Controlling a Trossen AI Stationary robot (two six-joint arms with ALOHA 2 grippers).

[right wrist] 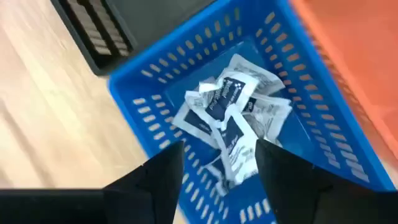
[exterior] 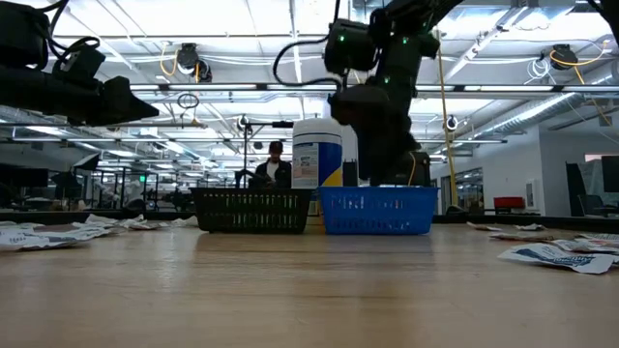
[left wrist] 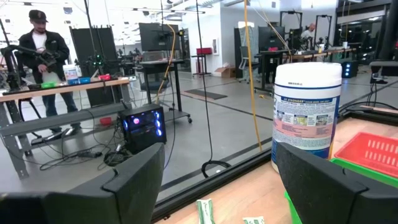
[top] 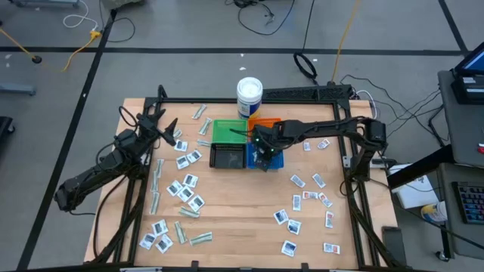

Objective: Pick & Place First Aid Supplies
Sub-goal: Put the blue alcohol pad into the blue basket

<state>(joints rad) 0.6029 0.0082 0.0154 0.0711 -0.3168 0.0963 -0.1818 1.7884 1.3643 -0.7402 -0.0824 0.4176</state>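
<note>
The right hand (right wrist: 217, 180), fingers spread, hangs over the holey plastic blue bin (right wrist: 143, 106) (crinkly white packets (right wrist: 227, 115) inside, print unreadable).

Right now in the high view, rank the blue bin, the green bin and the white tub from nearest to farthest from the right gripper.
1. Blue bin: directly under the right gripper.
2. Green bin: up and to the left, behind the black bin.
3. White tub: at the table's far edge.

open robotics lab: workbenches (left wrist: 62, 87), monitors (left wrist: 155, 37), floor cables (top: 265, 15) (a person (left wrist: 40, 50) at one bench)
</note>
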